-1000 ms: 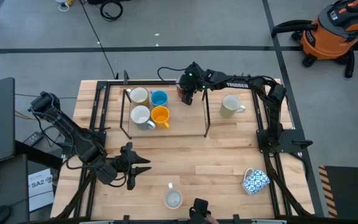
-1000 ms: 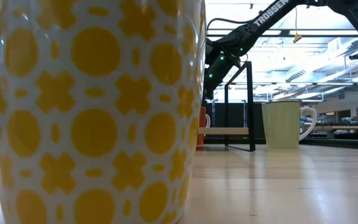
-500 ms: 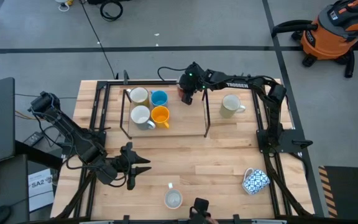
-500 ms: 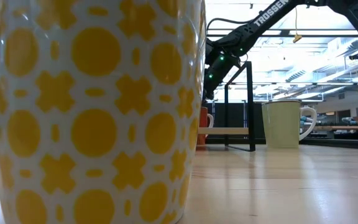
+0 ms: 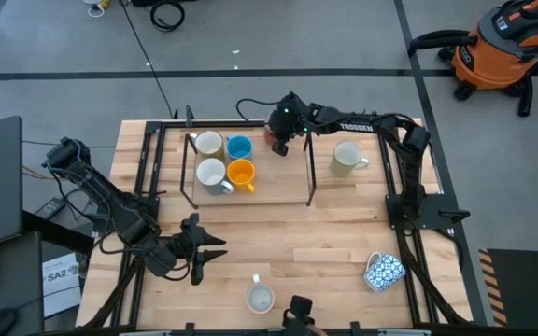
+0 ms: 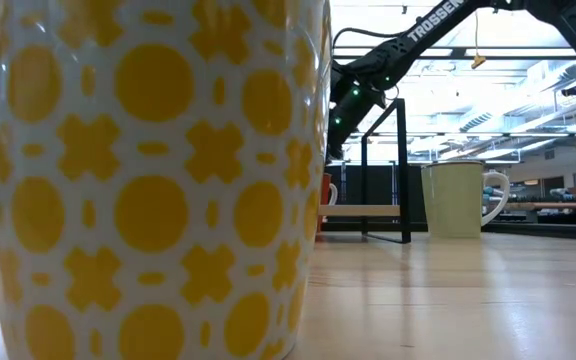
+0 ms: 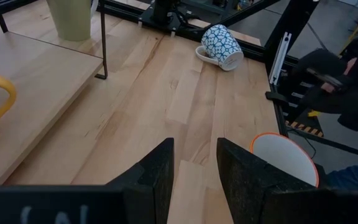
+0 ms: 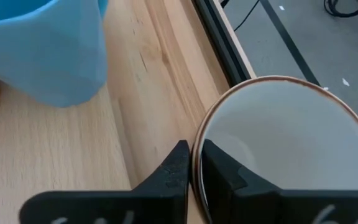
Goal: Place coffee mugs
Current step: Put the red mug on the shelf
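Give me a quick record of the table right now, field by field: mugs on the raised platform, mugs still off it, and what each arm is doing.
on platform: white mug, blue mug, second white mug, orange-yellow mug
being placed: red-brown mug, right gripper pinching its rim beside the blue mug
off platform: cream mug upright to the right; blue-and-white patterned mug on its side; yellow-patterned mug at the near edge
left gripper: waiting over bare table, jaws open, holding nothing

pale planked wood table (image 5: pixel 278 233), smooth, faint sheen; glossy glazed ceramic mugs (image 5: pixel 224 161); matt black metal rack frame (image 6: pixel 403 170).
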You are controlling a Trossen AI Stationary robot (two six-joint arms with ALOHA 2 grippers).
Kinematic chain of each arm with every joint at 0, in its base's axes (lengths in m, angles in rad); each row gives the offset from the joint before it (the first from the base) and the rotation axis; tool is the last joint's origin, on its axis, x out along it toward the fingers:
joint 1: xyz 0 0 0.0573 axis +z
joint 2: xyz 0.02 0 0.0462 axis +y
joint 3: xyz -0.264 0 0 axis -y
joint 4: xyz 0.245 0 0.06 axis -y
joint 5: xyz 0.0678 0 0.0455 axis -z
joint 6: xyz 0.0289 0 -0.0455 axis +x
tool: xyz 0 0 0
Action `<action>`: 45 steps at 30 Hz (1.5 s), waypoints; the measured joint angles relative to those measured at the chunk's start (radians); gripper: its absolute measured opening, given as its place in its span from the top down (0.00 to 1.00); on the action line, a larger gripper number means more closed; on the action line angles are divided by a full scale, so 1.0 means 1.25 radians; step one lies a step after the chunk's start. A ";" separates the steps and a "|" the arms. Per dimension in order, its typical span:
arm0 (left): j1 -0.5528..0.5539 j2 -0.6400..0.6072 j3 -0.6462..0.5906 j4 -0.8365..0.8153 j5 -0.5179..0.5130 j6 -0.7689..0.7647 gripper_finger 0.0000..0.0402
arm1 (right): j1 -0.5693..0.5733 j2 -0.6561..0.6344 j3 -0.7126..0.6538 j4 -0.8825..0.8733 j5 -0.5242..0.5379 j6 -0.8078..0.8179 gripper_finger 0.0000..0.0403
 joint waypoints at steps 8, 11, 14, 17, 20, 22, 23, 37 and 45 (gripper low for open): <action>0.000 0.000 0.000 0.000 0.000 0.000 0.68 | 0.007 0.001 0.134 -0.119 0.000 -0.002 0.92; 0.000 0.000 0.000 0.000 0.000 0.000 0.68 | 0.022 0.001 0.199 -0.183 0.000 -0.002 0.92; 0.000 0.000 0.000 0.000 0.000 0.000 0.68 | 0.043 0.001 0.269 -0.246 0.000 -0.002 0.92; 0.000 0.000 0.000 0.000 0.000 0.000 0.68 | 0.071 0.000 0.328 -0.327 0.002 0.000 0.92; 0.000 0.000 0.000 0.000 0.000 0.000 0.68 | 0.107 0.000 0.376 -0.395 0.045 0.004 0.92; 0.000 0.000 0.000 0.000 0.000 0.000 0.68 | 0.134 -0.001 0.398 -0.438 0.079 0.005 0.92; 0.000 0.000 0.000 0.000 0.000 0.000 0.68 | 0.146 -0.001 0.405 -0.459 0.096 0.009 0.92; 0.000 0.000 0.000 0.000 0.000 0.000 0.68 | 0.243 -0.001 0.405 -0.552 0.143 0.205 0.92; 0.000 0.000 0.000 0.000 0.000 0.000 0.68 | 0.245 0.000 0.401 -0.547 0.147 0.252 0.92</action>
